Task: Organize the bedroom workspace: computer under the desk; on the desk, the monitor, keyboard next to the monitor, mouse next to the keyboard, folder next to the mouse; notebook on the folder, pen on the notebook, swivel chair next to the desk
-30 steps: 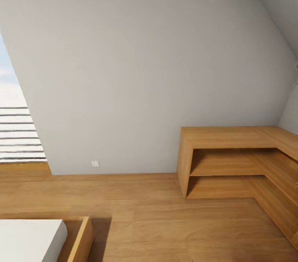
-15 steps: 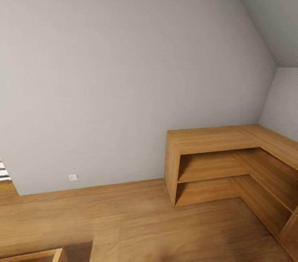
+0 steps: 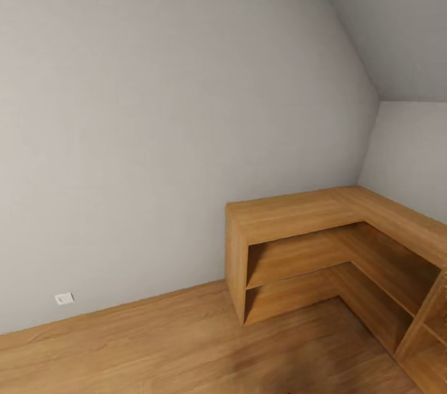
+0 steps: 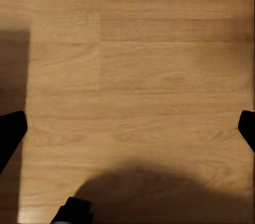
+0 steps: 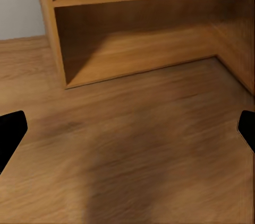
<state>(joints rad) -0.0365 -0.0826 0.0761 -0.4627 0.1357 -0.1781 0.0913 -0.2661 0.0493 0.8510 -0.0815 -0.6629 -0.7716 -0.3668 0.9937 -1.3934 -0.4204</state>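
Observation:
None of the task's objects show here. In the left wrist view my left gripper is open above bare wooden floor, its dark fingertips at the frame's two sides with nothing between them. In the right wrist view my right gripper is open too, its fingertips wide apart over the floor in front of the low wooden shelf unit.
An L-shaped low wooden shelf unit with open, bare shelves stands in the room's right corner against the grey wall. A sloped ceiling comes down at the right. A white wall socket sits low on the wall. Wooden floor stretches ahead.
The camera has turned to the right: the window and the bed corner have left the picture, and the shelf unit has shifted left and shows more of its right wing.

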